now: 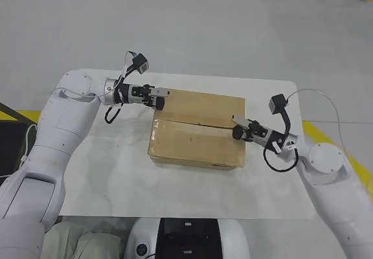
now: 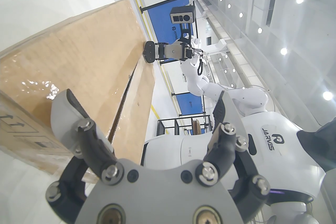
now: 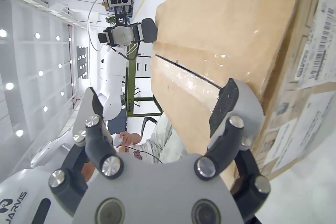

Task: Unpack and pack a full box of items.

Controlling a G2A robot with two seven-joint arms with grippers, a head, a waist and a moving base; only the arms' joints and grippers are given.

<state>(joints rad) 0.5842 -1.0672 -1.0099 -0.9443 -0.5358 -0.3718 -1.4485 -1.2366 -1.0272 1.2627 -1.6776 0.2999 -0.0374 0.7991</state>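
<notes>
White table [image 1: 109, 181]: closed cardboard box [image 1: 196, 144] sits mid-table; left pincer [image 1: 162, 96] spread wide at its far-left top corner, right pincer [image 1: 237, 123] spread wide at right end of the top seam [image 1: 193, 123].

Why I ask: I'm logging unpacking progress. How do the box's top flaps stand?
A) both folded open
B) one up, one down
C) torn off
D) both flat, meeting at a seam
D: the box has both top flaps lying flat and meeting at a seam along its middle, with the open left gripper at one end and the open right gripper at the other.
</notes>
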